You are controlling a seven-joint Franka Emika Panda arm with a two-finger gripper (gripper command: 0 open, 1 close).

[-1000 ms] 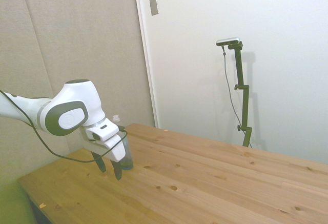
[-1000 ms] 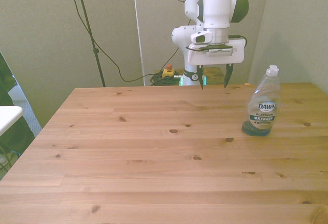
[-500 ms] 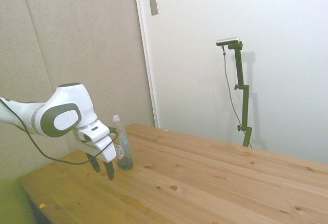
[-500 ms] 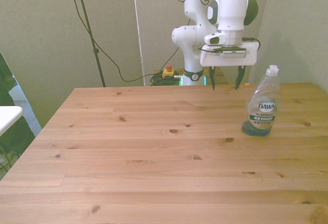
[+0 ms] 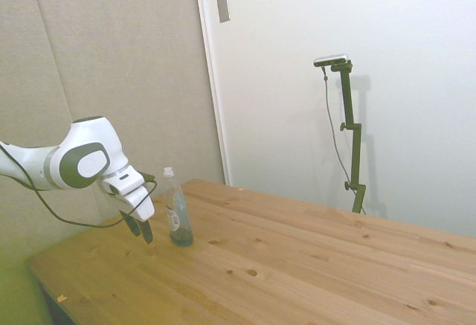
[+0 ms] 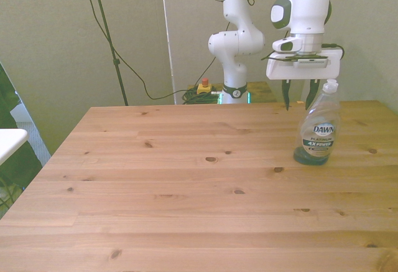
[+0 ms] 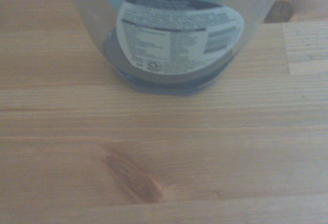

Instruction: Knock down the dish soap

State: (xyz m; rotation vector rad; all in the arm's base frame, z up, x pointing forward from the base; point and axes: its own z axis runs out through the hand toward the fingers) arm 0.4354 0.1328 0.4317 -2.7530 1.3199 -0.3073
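1. The dish soap (image 6: 317,129) is being seen standing upright on the bench (image 6: 186,185), near the edge at the front view's right and toward the far side, its white cap on top and a little blue liquid pooled at its base.
2. In the wrist view, the back label of the dish soap (image 7: 174,39) is being shown from close by, with bare wood around it.
3. The jaws (image 6: 300,96) are being held released, fingers spread and pointing down, just behind the bottle's lower body and clear of the bench.
4. In the side view, the jaws (image 5: 140,228) are being seen just beside the dish soap (image 5: 176,213), near the bench's corner.
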